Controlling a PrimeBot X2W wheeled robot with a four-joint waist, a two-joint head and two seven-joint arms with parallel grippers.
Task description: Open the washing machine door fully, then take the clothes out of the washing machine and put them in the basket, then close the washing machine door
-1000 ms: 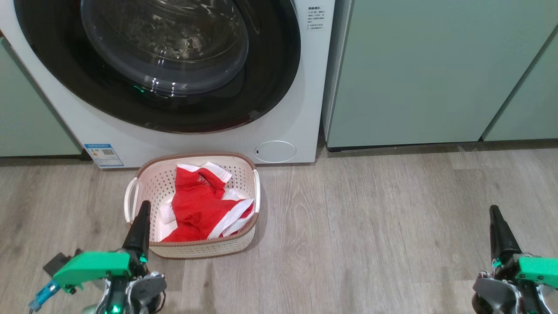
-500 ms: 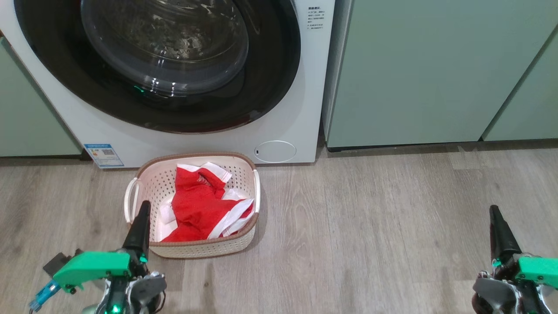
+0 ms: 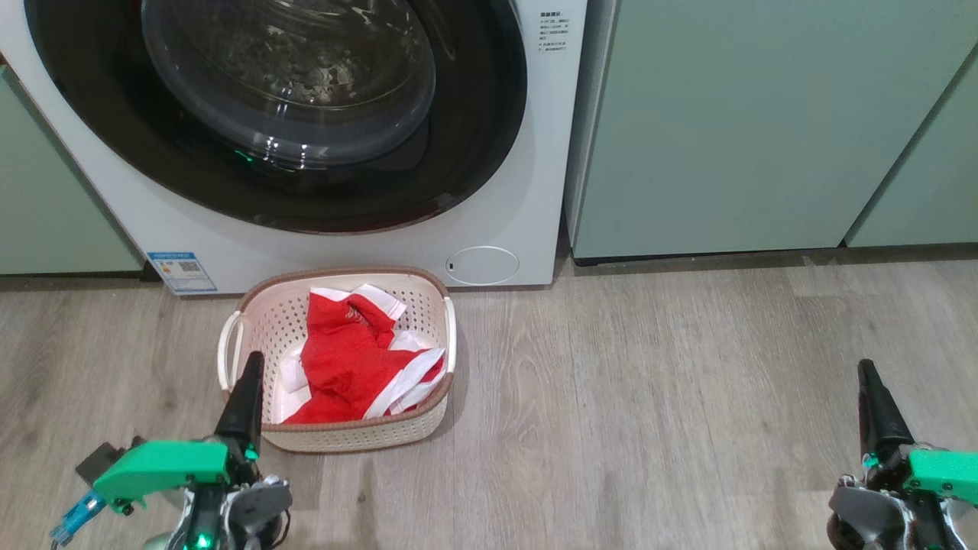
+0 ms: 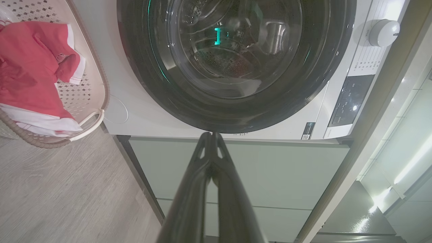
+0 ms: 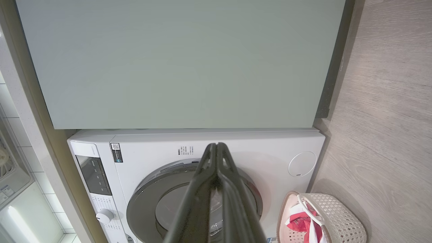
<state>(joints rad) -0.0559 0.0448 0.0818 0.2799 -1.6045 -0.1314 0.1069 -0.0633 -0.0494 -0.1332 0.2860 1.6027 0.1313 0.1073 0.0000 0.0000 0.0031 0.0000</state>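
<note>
My left claw (image 3: 254,359) is pinched fully shut, its two dark fingers pressed together with nothing between them. It hangs out in front of the washing machine (image 3: 535,191), on the machine's left half. In the head view its tip overlaps the left near corner of the basket (image 3: 344,441). My right claw (image 3: 865,367) is closed just as tightly and is also empty. It sits well off to the right of the washing machine, above the wooden floor (image 3: 649,397) in front of the pale green cabinet (image 3: 726,130).

The washing machine door (image 3: 481,153) is shut, with its glossy black rim lying flat against the white front. Through the bulging glass in the left wrist view I see the perforated steel drum (image 4: 219,60) and no red fabric in it.

The basket stands on the floor directly in front of the washing machine, below the door and just left of the small round cover (image 3: 482,265). I cannot tell whether it touches the machine. The clothes (image 3: 344,367) lie inside the basket as a crumpled red heap with white bands. They spread from its middle towards its right near rim.
</note>
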